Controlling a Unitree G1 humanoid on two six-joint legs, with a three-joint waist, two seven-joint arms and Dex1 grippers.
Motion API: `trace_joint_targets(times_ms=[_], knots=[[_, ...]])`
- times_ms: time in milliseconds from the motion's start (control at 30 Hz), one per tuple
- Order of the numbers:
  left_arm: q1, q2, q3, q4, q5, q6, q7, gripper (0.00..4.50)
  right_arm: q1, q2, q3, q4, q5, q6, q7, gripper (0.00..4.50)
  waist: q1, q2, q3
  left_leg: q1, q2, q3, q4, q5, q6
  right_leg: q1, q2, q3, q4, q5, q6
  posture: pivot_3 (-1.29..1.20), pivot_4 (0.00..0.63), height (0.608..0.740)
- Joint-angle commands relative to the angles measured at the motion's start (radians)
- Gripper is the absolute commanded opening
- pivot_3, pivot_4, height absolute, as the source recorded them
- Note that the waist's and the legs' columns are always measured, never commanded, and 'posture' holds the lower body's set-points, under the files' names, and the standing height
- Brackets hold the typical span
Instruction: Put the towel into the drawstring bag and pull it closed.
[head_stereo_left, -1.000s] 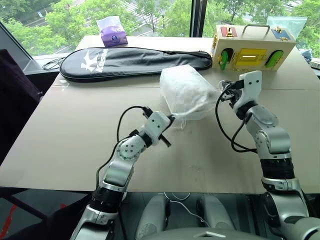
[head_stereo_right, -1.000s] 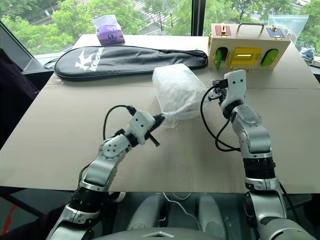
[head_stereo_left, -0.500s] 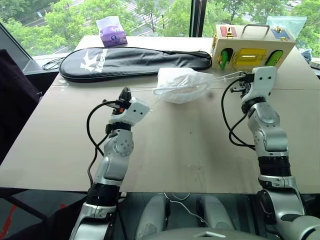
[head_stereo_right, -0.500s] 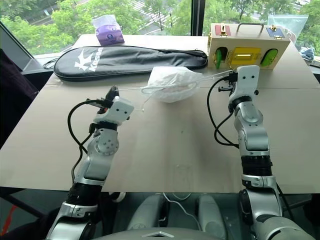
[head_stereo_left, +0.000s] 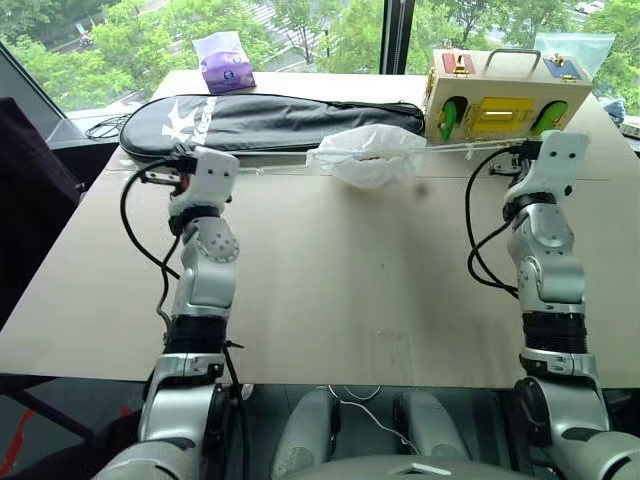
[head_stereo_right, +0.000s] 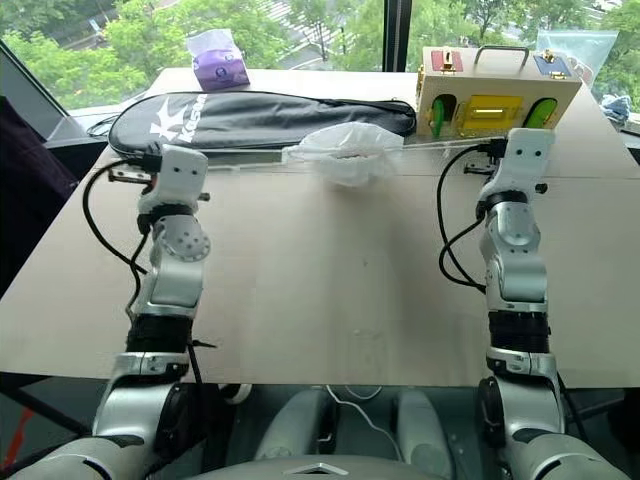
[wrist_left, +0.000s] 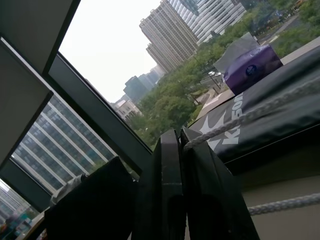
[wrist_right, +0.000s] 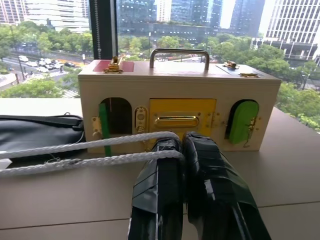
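Note:
The drawstring bag (head_stereo_left: 370, 155) is bunched into a small white bundle above the far middle of the table, its mouth gathered tight. White cords (head_stereo_left: 270, 168) run taut from it to both sides. My left gripper (head_stereo_left: 180, 155) is out to the left, shut on a cord (wrist_left: 250, 112), with the fingers (wrist_left: 167, 165) pressed together. My right gripper (head_stereo_left: 520, 153) is out to the right, shut on the cord loop (wrist_right: 75, 150) that wraps its fingers (wrist_right: 160, 175). The towel is hidden.
A long black racket case (head_stereo_left: 270, 120) lies just behind the bag. A wooden latch box (head_stereo_left: 500, 100) stands at the far right, close behind my right gripper. A purple tissue pack (head_stereo_left: 227, 62) sits at the far left. The tan table (head_stereo_left: 350, 280) stretches in front.
Both grippers have swung apart, the left far out to the left and up, the right a little to the right. The cords drew taut and the bag shrank into a tight bundle farther back.

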Motion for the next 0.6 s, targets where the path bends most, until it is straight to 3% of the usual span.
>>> trace_joint_targets(times_ms=[33, 300, 600], knots=[[-0.068, 0.081, 0.087, 0.099, -0.032, -0.027, 0.078, 0.06, -0.028, -0.033, -0.106, -0.009, -0.011, -0.037, -0.086, 0.0, -0.001, 0.0, 0.0, 0.0, 0.0, 0.0, 0.0, 0.0, 0.0, 0.0, 0.0, 0.0, 0.0, 0.0, 0.0, 0.0, 0.15, 0.74], [-0.199, 0.192, 0.111, 0.347, -0.095, -0.105, 0.187, 0.06, -0.037, -0.034, -0.199, 0.0, 0.01, -0.042, -0.225, 0.0, -0.001, 0.0, 0.0, -0.001, -0.001, 0.0, -0.001, 0.0, 0.0, -0.002, -0.001, 0.0, 0.0, 0.0, 0.0, 0.0, 0.15, 0.74], [-0.246, 0.244, 0.122, 0.485, -0.136, -0.142, 0.255, 0.06, -0.032, -0.016, -0.316, 0.009, 0.089, -0.056, -0.429, 0.0, -0.002, 0.0, 0.0, -0.001, -0.002, 0.001, -0.001, 0.0, 0.0, -0.002, -0.002, 0.001, 0.0, 0.0, 0.0, 0.0, 0.15, 0.74]])
